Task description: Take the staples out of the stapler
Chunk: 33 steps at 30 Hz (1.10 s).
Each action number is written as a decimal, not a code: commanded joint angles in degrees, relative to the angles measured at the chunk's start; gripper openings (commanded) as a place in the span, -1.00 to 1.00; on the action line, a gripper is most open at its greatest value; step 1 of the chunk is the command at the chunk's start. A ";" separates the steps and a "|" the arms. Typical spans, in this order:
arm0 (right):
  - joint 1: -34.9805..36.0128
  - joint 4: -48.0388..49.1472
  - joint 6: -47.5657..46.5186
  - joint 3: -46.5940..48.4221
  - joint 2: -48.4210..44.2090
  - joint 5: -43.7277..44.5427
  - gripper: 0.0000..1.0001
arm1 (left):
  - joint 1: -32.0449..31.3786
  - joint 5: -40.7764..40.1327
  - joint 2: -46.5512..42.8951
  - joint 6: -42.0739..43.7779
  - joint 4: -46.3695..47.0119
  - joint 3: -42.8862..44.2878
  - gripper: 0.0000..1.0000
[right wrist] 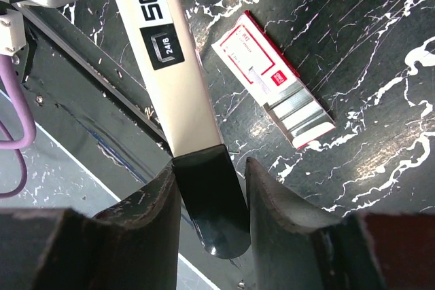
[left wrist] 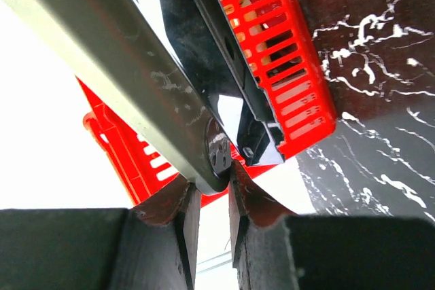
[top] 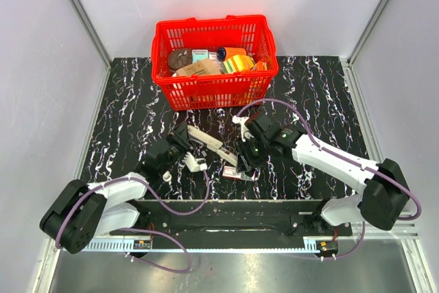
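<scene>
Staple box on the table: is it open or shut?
Open. In the right wrist view the staple box lies flat with its inner tray slid out and silvery staple strips exposed.

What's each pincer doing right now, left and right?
Left pincer: closed on the front end of the stapler.
Right pincer: fingers flank the stapler's black end; whether it grips cannot be told.

Both arms reach inward, grippers facing each other at mid-table.
Left arm (top: pixel 116 193) is low with its elbow bent, left gripper (left wrist: pixel 214 185) pinched on one stapler (top: pixel 209 143) end. Right arm (top: pixel 329 156) is stretched, right gripper (right wrist: pixel 212 168) straddling the other end (sliver of gap, grip unclear).
</scene>
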 commanded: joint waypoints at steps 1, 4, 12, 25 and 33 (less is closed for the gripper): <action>-3.68 3.33 7.90 5.85 -0.81 8.00 -1.00 | -1.12 1.84 -0.74 19.40 6.02 -2.43 -1.00; -3.59 3.33 7.90 6.91 -0.11 7.65 -1.00 | -1.91 0.27 -0.83 17.58 2.95 -0.59 -1.00; -3.68 1.14 5.79 9.54 0.51 8.70 -1.00 | -1.91 0.00 -1.53 21.94 2.06 -3.22 -1.00; -3.76 -2.12 3.68 18.86 4.99 7.39 -1.00 | -1.56 1.85 -0.39 30.75 1.36 -4.54 -1.00; -3.76 -0.01 4.90 16.32 4.38 6.42 -1.00 | -1.64 -0.97 -0.04 23.37 1.00 -1.29 -1.00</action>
